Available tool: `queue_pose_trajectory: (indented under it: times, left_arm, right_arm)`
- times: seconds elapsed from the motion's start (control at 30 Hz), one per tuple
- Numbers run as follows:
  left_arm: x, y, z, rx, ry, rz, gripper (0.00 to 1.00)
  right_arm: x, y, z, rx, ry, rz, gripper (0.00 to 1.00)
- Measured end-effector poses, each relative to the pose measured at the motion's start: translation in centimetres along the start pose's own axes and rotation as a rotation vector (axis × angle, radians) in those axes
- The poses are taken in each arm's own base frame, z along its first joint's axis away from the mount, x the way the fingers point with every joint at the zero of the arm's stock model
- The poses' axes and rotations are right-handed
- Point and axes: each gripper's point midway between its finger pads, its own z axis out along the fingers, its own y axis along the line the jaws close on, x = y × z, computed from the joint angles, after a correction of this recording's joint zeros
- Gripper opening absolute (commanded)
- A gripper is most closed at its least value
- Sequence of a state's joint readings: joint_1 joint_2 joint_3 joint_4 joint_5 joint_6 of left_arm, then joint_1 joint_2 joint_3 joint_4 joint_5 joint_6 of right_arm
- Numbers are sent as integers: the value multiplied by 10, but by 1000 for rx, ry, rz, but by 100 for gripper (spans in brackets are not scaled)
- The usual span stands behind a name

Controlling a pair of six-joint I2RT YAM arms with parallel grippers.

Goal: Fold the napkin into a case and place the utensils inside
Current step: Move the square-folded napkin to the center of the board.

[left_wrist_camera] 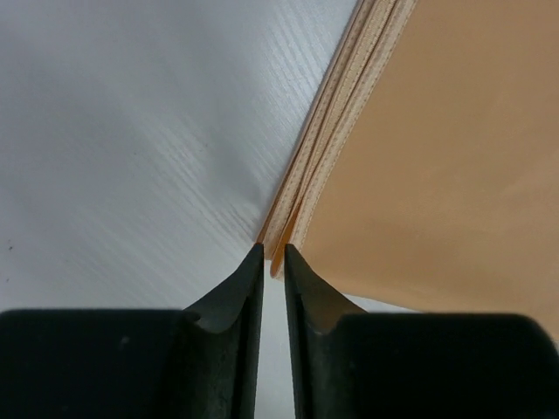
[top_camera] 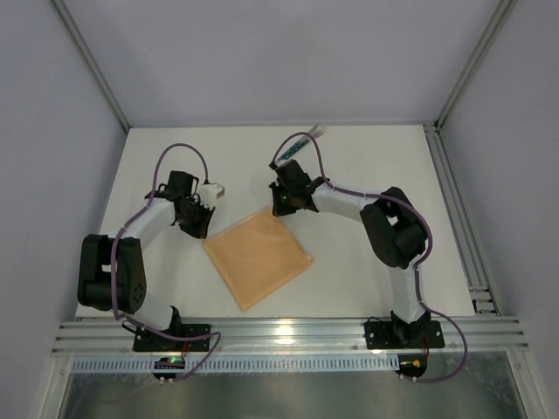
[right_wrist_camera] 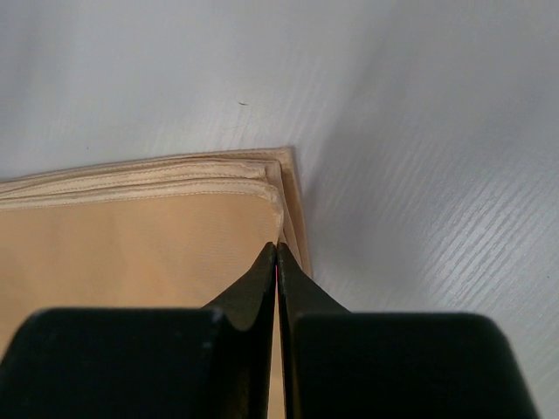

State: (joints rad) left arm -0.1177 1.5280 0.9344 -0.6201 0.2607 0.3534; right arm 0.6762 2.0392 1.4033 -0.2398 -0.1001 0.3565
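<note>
I've got the napkin lying mid-worktop as a flat layered square, so it's part-folded at best, with no narrow shape or diagonal flap yet. My left claw is pinched on its left corner and my right claw is clamped on the top layer at the far corner, set, I reckon, for the next fold. The utensils lie well apart at the far edge, none tucked in.
</note>
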Motion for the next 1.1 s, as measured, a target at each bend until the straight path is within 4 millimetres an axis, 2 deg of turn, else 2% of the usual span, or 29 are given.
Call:
queue_pose_trajectory:
  times: [0.03,0.13,0.27,0.4,0.63,0.83,0.87,1.07,1.1]
  left_arm:
    - [1,0,0,1,3,3,32]
    - [2,0,0,3,6,5,43]
    - [3,1,0,-3,12,14,45]
    - [9,6,4,-23,45,10,38]
    - [19,8,13,-23,86,2,8]
    - [23,7,14,-21,95,4,0]
    - [25,6,15,-21,100,4,0]
    - [30,6,17,-20,111,3,0]
    - [30,6,16,-22,111,3,0]
  right_arm:
    - [0,1,0,-3,-2,-2,4]
    - [-1,3,1,-6,-7,-5,4]
    - [-2,5,0,-9,-10,-6,4]
    - [-10,8,0,-17,-30,-4,4]
    - [-19,11,5,-26,-50,-6,4]
    - [-17,11,14,-27,-36,-5,5]
    - [-17,11,15,-28,-34,-5,10]
    - [-21,11,15,-21,-35,-20,27]
    - [-21,9,14,-12,-33,-26,33]
